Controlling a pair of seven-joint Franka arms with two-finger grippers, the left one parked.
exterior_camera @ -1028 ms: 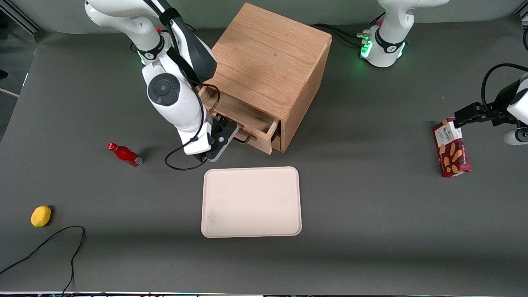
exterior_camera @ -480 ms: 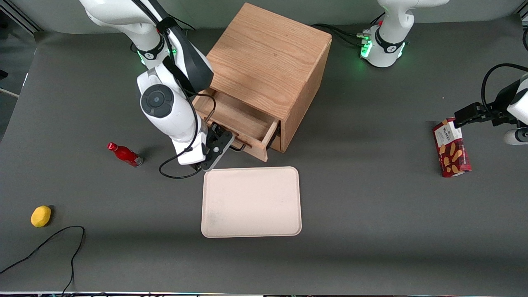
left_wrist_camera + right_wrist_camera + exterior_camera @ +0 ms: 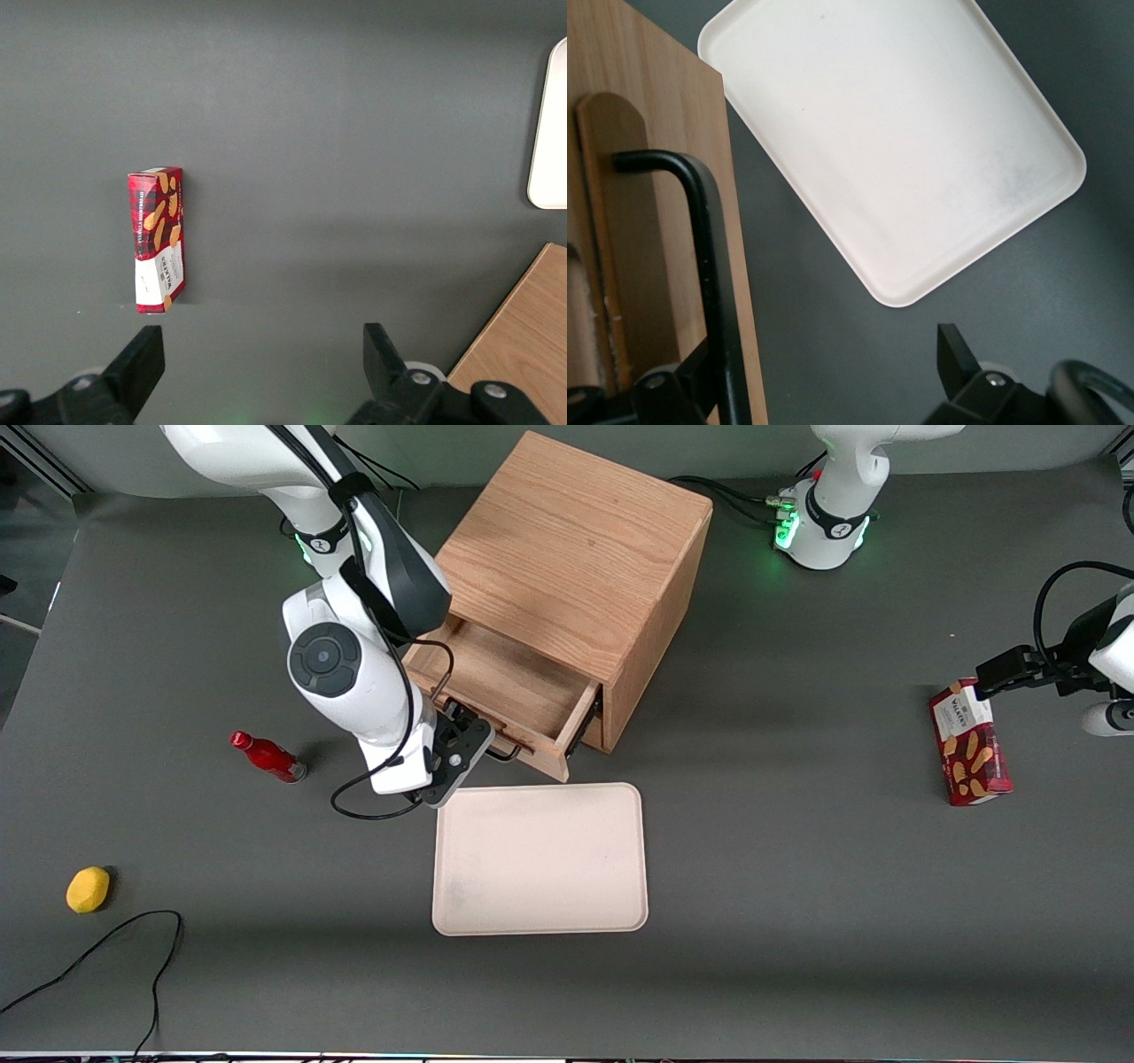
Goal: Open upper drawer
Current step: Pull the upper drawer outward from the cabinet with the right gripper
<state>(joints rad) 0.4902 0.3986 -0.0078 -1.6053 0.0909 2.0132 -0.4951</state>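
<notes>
The wooden cabinet (image 3: 576, 558) stands at the middle of the table. Its upper drawer (image 3: 505, 682) is pulled well out and shows a bare wooden box interior. My right gripper (image 3: 467, 741) is in front of the drawer at its black wire handle (image 3: 505, 751). In the right wrist view the handle (image 3: 709, 266) runs along the oak drawer front (image 3: 651, 177), just inside one finger (image 3: 691, 381) of the gripper (image 3: 824, 359). The jaws stand wide apart and do not clamp the bar. The lower drawer is hidden under the upper one.
A cream tray (image 3: 540, 859) lies on the table just nearer the camera than the drawer front; it also shows in the right wrist view (image 3: 895, 142). A red bottle (image 3: 266, 756) and a lemon (image 3: 88, 889) lie toward the working arm's end. A cookie box (image 3: 969, 741) lies toward the parked arm's end.
The gripper has moved toward the camera with the handle hooked, and the upper drawer has slid farther out of the cabinet, showing more of its interior.
</notes>
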